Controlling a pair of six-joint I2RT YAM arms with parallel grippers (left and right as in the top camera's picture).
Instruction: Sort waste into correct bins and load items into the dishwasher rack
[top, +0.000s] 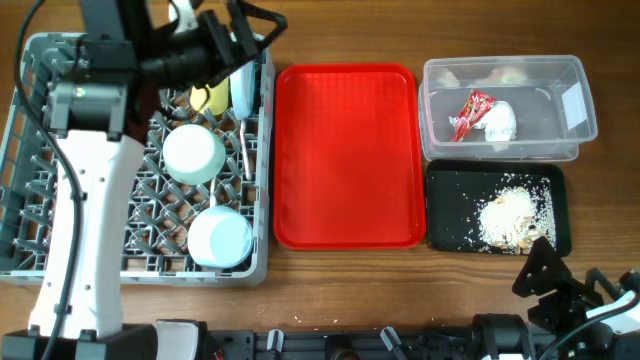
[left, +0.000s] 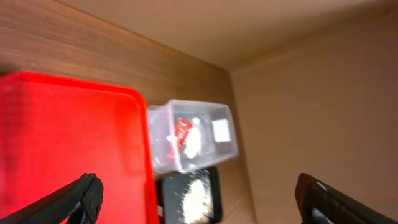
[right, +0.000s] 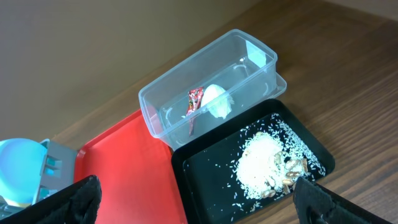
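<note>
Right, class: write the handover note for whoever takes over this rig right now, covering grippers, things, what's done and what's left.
Left gripper: open, empty, over the dishwasher rack. Right gripper: open, empty, near the black tray.
Napkin and red wrapper lie in the clear tub; food scraps in the black tray.
Rack holds a pale round dish, a second dish, the yellow cup and white cutlery; the arm hides part.
Nothing lies on the red tray.
Done: apparently everything. Left: check the rack, park the arms.

Overhead straight down; both wrist views oblique, sharing the clear tub (left: 160, 140) (right: 249, 76)
</note>
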